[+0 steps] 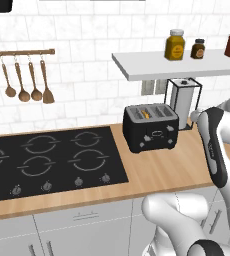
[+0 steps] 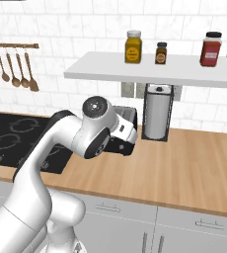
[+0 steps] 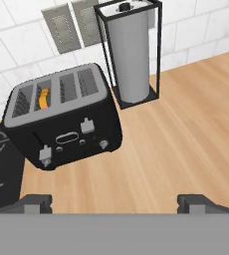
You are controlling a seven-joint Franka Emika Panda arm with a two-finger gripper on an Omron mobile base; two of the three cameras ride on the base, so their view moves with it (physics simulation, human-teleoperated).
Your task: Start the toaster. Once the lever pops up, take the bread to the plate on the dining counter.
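Two slots over from the cooktop [image 1: 52, 160], the bread [image 1: 145, 114] sits edge-up in the toaster [image 1: 150, 128], already toasting, on the wood counter [image 1: 172, 170]. From the right base, the arm hides most of that toaster [image 2: 127, 129]. Hand view: gripper [image 3: 116, 203] spread wide, holding nothing, aimed at the toaster's front levers, its long side running left-right, towel holder [image 3: 130, 52] behind.

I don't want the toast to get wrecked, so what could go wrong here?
1. The toaster has two levers; pushing the one away from the bread likely wouldn't toast it.
2. The paper towel holder stands close beside the toaster, so the arm might bump it.
3. The bread barely pokes out of its slot, so the wide-open fingers may struggle to grab it.
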